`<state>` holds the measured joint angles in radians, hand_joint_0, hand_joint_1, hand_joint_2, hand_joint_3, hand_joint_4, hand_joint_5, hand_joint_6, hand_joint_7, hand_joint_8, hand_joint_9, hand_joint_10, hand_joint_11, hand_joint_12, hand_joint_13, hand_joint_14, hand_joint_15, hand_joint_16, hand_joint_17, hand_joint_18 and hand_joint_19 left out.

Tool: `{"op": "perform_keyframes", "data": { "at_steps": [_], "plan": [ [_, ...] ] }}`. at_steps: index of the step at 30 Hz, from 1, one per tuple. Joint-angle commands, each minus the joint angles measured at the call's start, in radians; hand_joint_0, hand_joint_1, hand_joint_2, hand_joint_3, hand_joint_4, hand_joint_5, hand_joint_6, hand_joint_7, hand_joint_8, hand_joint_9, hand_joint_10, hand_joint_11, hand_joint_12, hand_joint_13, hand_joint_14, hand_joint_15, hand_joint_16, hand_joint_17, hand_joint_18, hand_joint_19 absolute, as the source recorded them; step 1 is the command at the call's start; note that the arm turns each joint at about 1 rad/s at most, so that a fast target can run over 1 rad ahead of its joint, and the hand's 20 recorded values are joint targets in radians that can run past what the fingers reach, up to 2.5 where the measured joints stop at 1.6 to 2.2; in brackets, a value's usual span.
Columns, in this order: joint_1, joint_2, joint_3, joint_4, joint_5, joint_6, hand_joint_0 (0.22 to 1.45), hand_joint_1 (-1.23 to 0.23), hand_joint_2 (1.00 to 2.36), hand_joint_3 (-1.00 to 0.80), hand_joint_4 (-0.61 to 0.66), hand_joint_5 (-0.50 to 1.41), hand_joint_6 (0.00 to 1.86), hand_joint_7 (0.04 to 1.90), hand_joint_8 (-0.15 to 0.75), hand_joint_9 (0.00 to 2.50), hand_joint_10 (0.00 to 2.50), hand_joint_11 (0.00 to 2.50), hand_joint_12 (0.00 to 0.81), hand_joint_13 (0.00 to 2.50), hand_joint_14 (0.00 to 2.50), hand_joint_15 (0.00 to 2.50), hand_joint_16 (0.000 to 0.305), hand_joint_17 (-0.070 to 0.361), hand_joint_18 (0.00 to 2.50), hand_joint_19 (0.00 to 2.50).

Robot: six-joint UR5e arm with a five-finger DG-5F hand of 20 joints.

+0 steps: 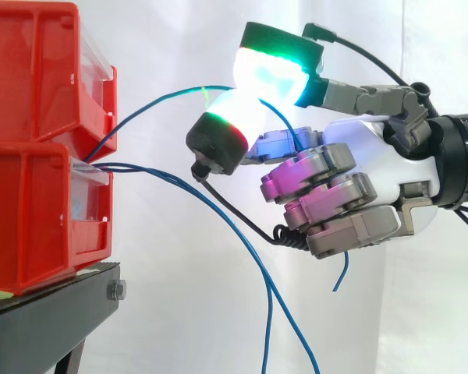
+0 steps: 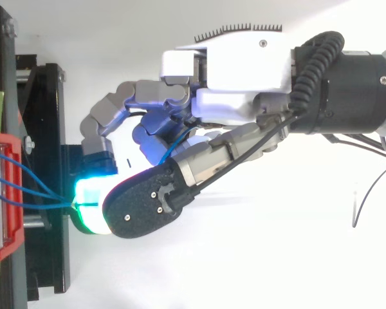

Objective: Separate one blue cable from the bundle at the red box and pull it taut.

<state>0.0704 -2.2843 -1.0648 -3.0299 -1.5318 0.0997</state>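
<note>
Blue cable [image 1: 156,97] is in the grip, folks! The hand [image 1: 374,164] comes in from the right of the side view. Two glowing fingertips [image 1: 269,74] are closed together on that single strand, one pad on top and one beneath, white light edged with green. The other fingers are curled in against the palm below, glowing magenta, and hold nothing I can make out.

Follow the strand: it leaves the gap between the two stacked red bins, upper bin [image 1: 31,70] over lower bin [image 1: 31,218], and rises in a smooth bow to the pinch. It is curved, not a straight line. Past the pads it shows again against the curled fingers, and a loose tail [image 1: 343,273] hangs under the hand.

The other blue cables [image 1: 136,167] come out of that same gap, run level for a short way, then droop down and away towards the bottom of the side view. They hang well apart from the pinched strand by the time it reaches the pads.

From the top view, the hand [image 2: 244,58] reaches across from the right. Its green-lit fingertips [image 2: 90,209] sit near the red bin [image 2: 3,193], and several blue lines fan from the bin into the pinch point. I cannot tell there which one is held. The bins stand on the black bench [image 1: 47,319], with the white curtain [image 1: 179,312] behind.
</note>
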Motion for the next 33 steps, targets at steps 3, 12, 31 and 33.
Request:
{"op": "perform_keyframes", "data": {
  "at_steps": [3,12,31,33],
  "plan": [
    [-0.012,0.000,-0.003,0.000,-0.033,-0.001,0.69,-0.83,1.03,-0.15,-0.50,-0.18,0.87,1.12,0.218,0.64,2.50,1.55,0.290,0.79,2.50,1.59,0.030,0.067,1.30,1.67],
    [-0.023,0.000,-0.047,0.013,-0.045,0.003,0.68,-0.83,1.03,-0.04,-0.58,-0.16,0.88,1.25,0.214,0.59,2.50,1.73,0.298,0.76,2.50,1.66,0.028,0.063,1.38,1.90],
    [-0.027,0.000,-0.070,0.063,-0.051,0.011,0.68,-0.81,1.02,-0.02,-0.49,-0.17,0.90,1.30,0.241,0.51,2.50,1.74,0.311,0.72,2.50,1.62,0.029,0.066,1.33,1.88],
    [-0.027,0.000,-0.070,0.066,-0.051,0.011,0.68,-0.81,1.02,-0.07,-0.48,-0.17,0.90,1.29,0.235,0.49,2.50,1.75,0.309,0.71,2.50,1.64,0.029,0.065,1.32,1.88]
  ]
}}
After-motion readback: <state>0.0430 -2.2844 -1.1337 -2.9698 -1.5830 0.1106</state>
